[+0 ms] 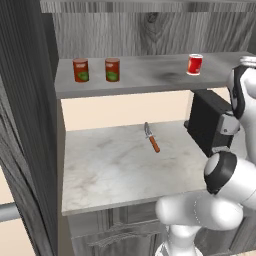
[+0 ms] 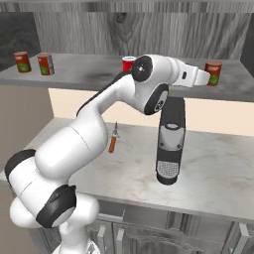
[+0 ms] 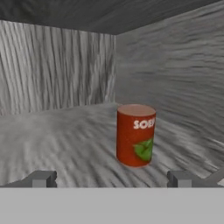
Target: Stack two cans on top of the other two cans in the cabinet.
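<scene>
The cabinet [image 1: 150, 30] looks like matt grey grained wood; the desk [image 1: 120, 170] like smooth pale marble; the can [image 3: 135, 134] slightly glossy.

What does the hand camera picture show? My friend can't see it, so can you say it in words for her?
A small red can with a green label patch stands upright on the grey cabinet shelf, near the back corner where two wood-grain walls meet. The gripper is open and has not reached the can; its two dark fingertips rise at the bottom edge, wide apart.
</scene>
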